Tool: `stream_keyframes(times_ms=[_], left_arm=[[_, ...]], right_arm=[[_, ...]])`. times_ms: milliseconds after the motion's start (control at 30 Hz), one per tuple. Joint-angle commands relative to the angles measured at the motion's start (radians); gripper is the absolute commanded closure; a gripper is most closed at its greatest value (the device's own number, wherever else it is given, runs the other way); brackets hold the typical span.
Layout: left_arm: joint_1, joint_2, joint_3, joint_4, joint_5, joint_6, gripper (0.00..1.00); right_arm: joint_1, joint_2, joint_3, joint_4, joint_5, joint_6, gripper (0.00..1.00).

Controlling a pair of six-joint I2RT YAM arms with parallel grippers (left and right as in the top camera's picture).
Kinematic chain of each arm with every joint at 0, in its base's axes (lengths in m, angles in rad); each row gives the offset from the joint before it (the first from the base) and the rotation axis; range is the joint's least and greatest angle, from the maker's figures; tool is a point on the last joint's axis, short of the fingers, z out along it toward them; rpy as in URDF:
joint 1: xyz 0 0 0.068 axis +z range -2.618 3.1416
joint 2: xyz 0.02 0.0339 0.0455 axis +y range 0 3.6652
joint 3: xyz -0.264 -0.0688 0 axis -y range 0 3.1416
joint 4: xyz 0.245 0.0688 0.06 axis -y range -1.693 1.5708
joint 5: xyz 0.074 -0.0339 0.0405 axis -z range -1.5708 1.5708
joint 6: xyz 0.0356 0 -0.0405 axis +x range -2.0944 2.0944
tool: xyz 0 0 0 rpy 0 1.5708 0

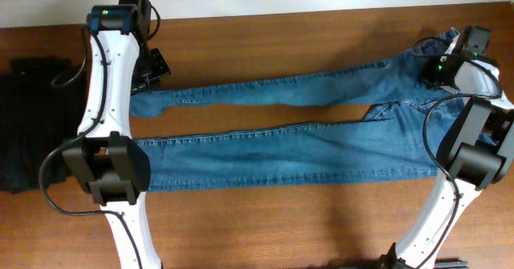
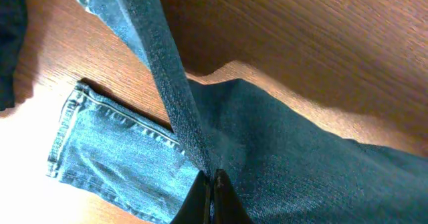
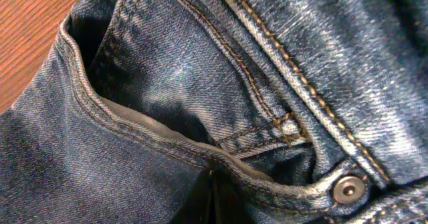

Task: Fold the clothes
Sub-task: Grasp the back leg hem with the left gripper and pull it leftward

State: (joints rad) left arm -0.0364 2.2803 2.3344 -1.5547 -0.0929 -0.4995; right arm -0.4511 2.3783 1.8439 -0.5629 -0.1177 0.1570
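While both arms are reaching over it in the overhead view, the pair of medium-blue denim jeans (image 1: 305, 152) is lying across the brown wooden table (image 1: 265, 36) with one leg end lifted by the left gripper. Its long axis is running left to right, with the waistband sitting at the right end and the two narrow legs pointing left, splayed slightly apart. A black folded garment pile (image 1: 28, 124) is resting at the table's left edge, just beyond the leg ends. The white left arm (image 1: 104, 92) is running along those ends, and the white right arm (image 1: 450, 197) is bending over the waistband end. Seen from the left wrist, a band of denim is stretching as a taut ridge from the top of the picture down toward the camera. Beside it a stitched hem (image 2: 73, 144) is lying flat on the wood, and a sliver of the black pile is showing at the left border. The left gripper (image 2: 210, 184) is clenching its dark fingers tight on that raised ridge of denim. From the right wrist, the jeans are filling nearly the whole picture, showing a curved pocket opening, orange stitching and a round metal rivet (image 3: 349, 188), with bare wood only in the top left corner. The right gripper (image 3: 212, 184) is pinching shut on the fabric at the pocket's lower edge.
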Motion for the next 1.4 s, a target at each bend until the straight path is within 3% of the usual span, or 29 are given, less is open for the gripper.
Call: stream_keyframes(times_ms=[0, 233, 500, 733, 967, 1000, 1033, 1067, 1133, 1167, 1367], left_arm=[[0.036, -0.004, -0.001, -0.004, 0.082, 0.111, 0.99], [0.048, -0.004, -0.001, -0.010, 0.206, 0.158, 1.00], [0.064, 0.024, -0.001, 0.098, 0.202, 0.176, 1.00], [0.065, 0.148, -0.001, 0.192, 0.201, 0.176, 1.00], [0.085, 0.218, 0.000, 0.382, 0.045, 0.143, 0.97], [0.091, 0.217, 0.007, 0.402, 0.031, 0.126, 0.91], [0.096, 0.216, 0.016, 0.417, 0.027, 0.118, 0.71], [0.102, 0.216, 0.028, 0.431, 0.024, 0.118, 0.44], [0.114, 0.216, 0.060, 0.447, 0.024, 0.105, 0.21], [0.121, 0.216, 0.083, 0.447, 0.025, 0.095, 0.02], [0.131, 0.216, 0.254, 0.341, 0.051, 0.093, 0.01]], right_arm=[[0.018, 0.082, -0.039, -0.020, -0.002, 0.000, 0.96], [0.018, 0.082, -0.039, -0.011, -0.002, 0.000, 0.96], [0.018, 0.082, -0.039, -0.007, -0.002, 0.000, 0.96], [0.018, 0.082, -0.039, -0.008, -0.002, 0.000, 0.96], [0.018, 0.082, -0.039, -0.008, -0.002, 0.000, 0.96], [0.018, 0.082, -0.039, -0.008, -0.002, 0.000, 0.96], [0.018, 0.082, -0.039, -0.009, -0.002, 0.000, 0.96], [0.018, 0.082, -0.039, -0.009, -0.002, 0.000, 0.96], [0.019, 0.082, -0.039, -0.008, -0.003, 0.000, 0.96], [0.019, 0.082, -0.039, -0.008, -0.003, 0.001, 0.96], [0.019, 0.082, -0.039, -0.005, -0.002, 0.000, 0.96]])
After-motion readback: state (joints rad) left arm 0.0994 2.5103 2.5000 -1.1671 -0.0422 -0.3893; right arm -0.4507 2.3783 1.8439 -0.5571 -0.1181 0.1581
